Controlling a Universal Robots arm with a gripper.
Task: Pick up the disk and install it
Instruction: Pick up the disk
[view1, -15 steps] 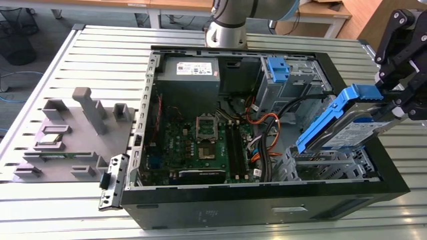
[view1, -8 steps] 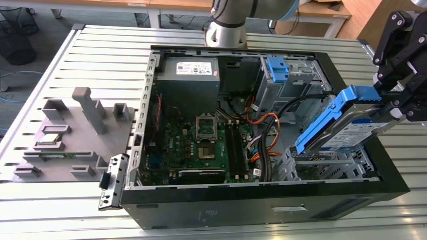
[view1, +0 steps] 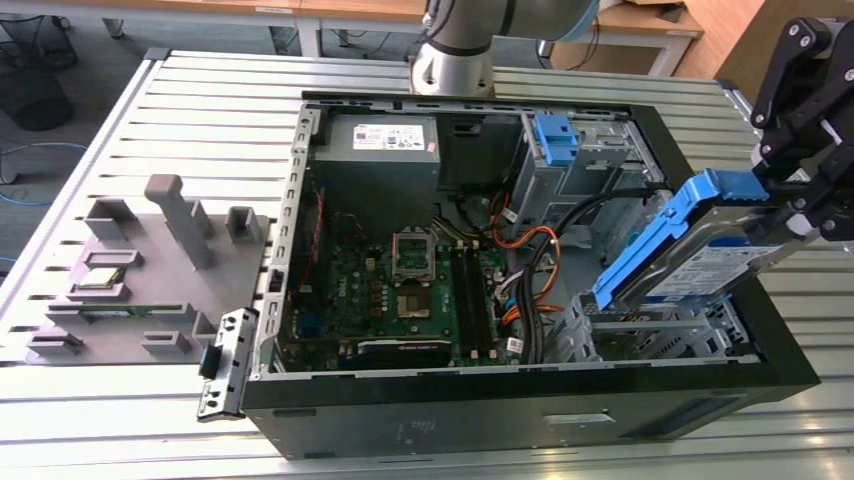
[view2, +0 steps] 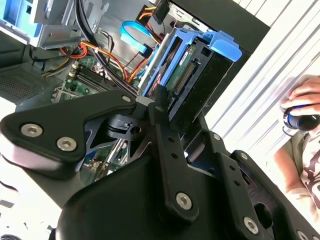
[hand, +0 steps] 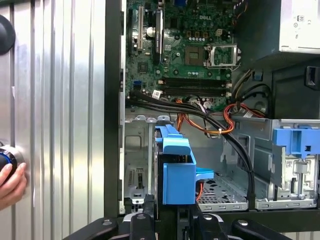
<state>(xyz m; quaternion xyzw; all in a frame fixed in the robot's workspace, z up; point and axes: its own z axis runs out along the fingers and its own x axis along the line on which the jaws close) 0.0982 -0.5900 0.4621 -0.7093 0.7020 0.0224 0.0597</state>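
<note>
The disk (view1: 714, 262), a silver-grey drive with a blue-and-white label in a bright blue bracket, hangs tilted over the front right corner of the open computer case (view1: 534, 385). My gripper (view1: 790, 215) is shut on its upper end, coming in from the exterior view's right. Just below the disk stands the metal drive cage (view1: 654, 330). In the second wrist view the disk (view2: 195, 75) sits between the black fingers (view2: 161, 117). The first wrist view shows the disk (hand: 177, 170) edge-on, held over the cage (hand: 140, 160).
Inside the case are a motherboard (view1: 414, 290), a grey power-supply box (view1: 380, 140), orange and black cables (view1: 534, 250) and a bare blue bracket (view1: 554, 140) at the back. A grey fixture (view1: 147, 270) sits on the slatted table at the exterior view's left. A person's hand (view2: 305, 100) rests beside the case.
</note>
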